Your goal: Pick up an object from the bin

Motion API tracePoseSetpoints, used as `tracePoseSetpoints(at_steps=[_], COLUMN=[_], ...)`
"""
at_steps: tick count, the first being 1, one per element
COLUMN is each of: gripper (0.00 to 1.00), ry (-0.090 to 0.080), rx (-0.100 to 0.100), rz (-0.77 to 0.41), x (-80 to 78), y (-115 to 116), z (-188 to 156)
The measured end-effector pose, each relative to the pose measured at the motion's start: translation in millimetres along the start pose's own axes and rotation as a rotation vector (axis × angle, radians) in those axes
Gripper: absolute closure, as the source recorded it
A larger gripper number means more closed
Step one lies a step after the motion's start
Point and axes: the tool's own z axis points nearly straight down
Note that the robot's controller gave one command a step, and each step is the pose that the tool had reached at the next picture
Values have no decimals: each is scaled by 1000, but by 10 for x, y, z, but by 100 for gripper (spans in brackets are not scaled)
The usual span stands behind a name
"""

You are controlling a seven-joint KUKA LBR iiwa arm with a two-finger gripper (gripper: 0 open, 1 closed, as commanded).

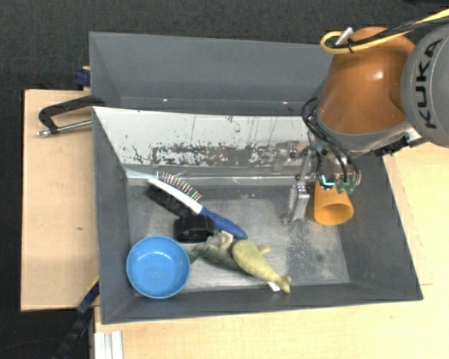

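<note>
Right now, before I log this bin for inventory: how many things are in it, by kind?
Blue bowl: 1
Orange cup: 1
White brush with blue handle: 1
Black round piece: 1
Green toy figures: 2, one dark, one olive, touching, possibly a single toy
Total: 6

**Where things sit in the bin**

We see the bin (108,200) in the middle of the frame. The bowl (159,268) lies in its lower left corner. The brush (181,195) lies above the bowl, slanting down to the right. A small round cap (191,230) sits just under the brush. The toy animal (243,259) lies right of the bowl, near the lower wall. Well apart, at the right, the gripper (299,203) is in the bin, with a cup (333,209) just beside it.
</note>
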Motion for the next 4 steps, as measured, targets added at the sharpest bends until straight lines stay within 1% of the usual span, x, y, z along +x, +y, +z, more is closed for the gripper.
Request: tracePoseSetpoints(at_steps=[1,2,3,4], gripper=[0,0,100,100], ry=[3,-8,-15,-21], rx=[-1,-1,-3,1], rz=[222,61,61,41], x=[719,668,646,361], y=[407,390,394,-12], z=[676,1375,1343,-169])
